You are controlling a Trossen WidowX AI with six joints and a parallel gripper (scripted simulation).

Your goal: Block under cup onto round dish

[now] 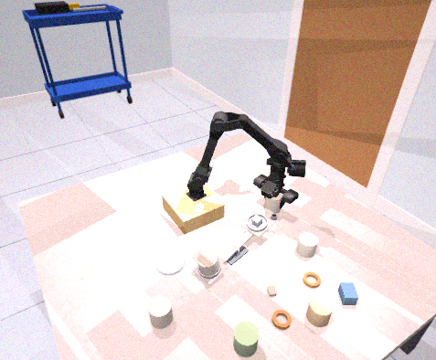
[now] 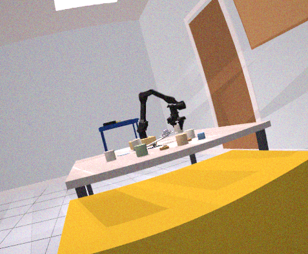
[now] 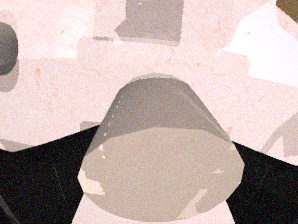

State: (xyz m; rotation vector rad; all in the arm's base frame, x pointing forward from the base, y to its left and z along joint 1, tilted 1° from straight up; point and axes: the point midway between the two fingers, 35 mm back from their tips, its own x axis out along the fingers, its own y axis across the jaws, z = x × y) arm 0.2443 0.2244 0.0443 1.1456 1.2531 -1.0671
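My gripper (image 1: pixel 275 196) (image 2: pixel 177 124) (image 3: pixel 156 135) is shut on a pale grey cup (image 1: pixel 272 205) (image 2: pixel 177 129) (image 3: pixel 160 172), held in the air just behind the far end of the balance. The grey block (image 1: pixel 257 221) sits uncovered on the balance's far round pan. The other cup (image 1: pixel 207 264) stands on the near pan. The balance beam (image 1: pixel 246 240) slopes, its far end higher in the exterior view. The pale round dish (image 1: pixel 170 265) lies left of the near pan, with nothing seen on it.
A white cup (image 1: pixel 307 245), a tan cup (image 1: pixel 319 313), a green cup (image 1: pixel 246 339) and a grey cup (image 1: pixel 161 313) stand around. Orange rings (image 1: pixel 312 273) (image 1: pixel 281 326), a blue block (image 1: pixel 347 293) and a small pinkish piece (image 1: pixel 271 291) lie near. A yellowish box (image 1: pixel 204 221) is at the arm's base.
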